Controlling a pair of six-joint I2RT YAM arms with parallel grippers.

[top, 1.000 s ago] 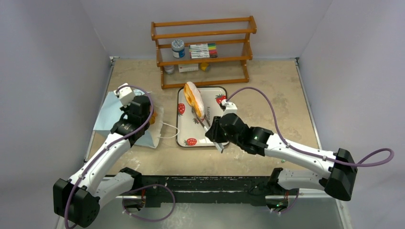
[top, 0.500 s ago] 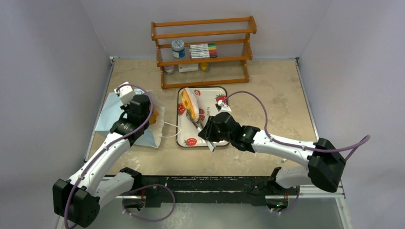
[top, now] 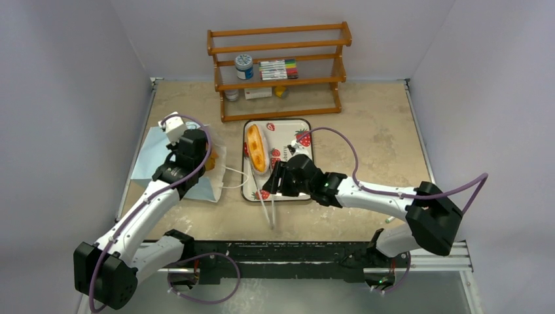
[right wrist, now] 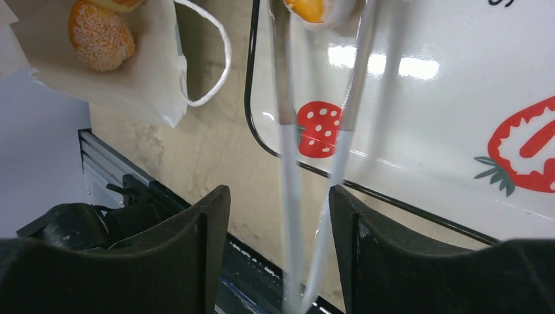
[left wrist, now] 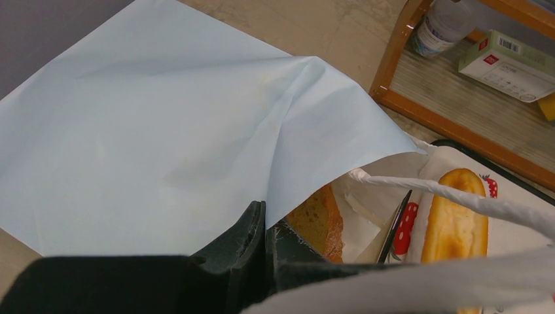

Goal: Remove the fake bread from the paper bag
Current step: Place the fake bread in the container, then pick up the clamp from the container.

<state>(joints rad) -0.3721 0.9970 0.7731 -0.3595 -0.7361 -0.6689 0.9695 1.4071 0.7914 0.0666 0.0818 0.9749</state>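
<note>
Left jaws: pressed together on the lip of the paper bag (left wrist: 163,131), which is held up off the desk (top: 366,124) at the lip and spreads away beyond the tips. Just past the tips, inside the bag's mouth, a brown bread piece (left wrist: 319,219) shows.

From the right wrist view, a speckled bun (right wrist: 101,33) sits on the bag's white lining, up and to the left of the right jaws. An orange piece (right wrist: 118,4) lies beside it, cut off by the frame edge. The cord handle (right wrist: 213,62) loops out between the bag and the strawberry tray (top: 283,134).

The long golden loaf (top: 257,147) lies on the tray, straight ahead of the right jaws.

Right jaws: partway apart, straddling white tongs (right wrist: 288,196). The tong tips reach the loaf's near end. There is a gap at one finger, so I cannot tell if the tongs are gripped.
</note>
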